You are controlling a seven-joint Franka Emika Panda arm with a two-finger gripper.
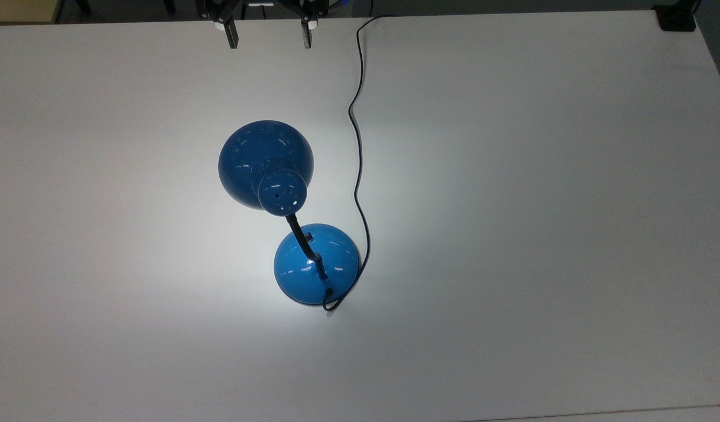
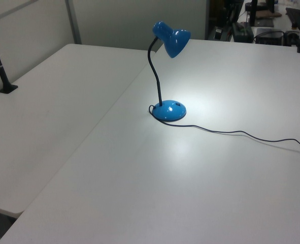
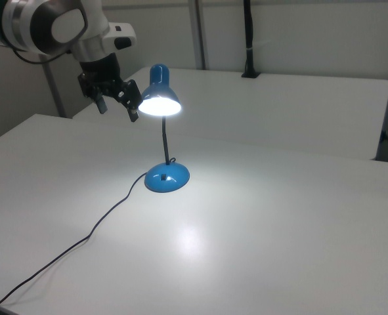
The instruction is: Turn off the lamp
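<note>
While the right view reveals the lamp (image 3: 162, 134) lit, its fingers (image 1: 233, 36) hang spread.

Glossy blue dome-shaded desk lamp (image 1: 266, 164) with black gooseneck and thin black cord (image 1: 357, 146), glowing white; matte white table (image 1: 542, 205); black-fingered gripper (image 1: 269, 34).

lamp (image 1: 266, 165) (image 2: 171, 39) (image 3: 159, 93): glossy blue dome shade, black gooseneck, blue dome base | state: lit; bright pool on the white table | pose: upright; shade tilted down | cord: thin, black; trails from base across the table
</note>
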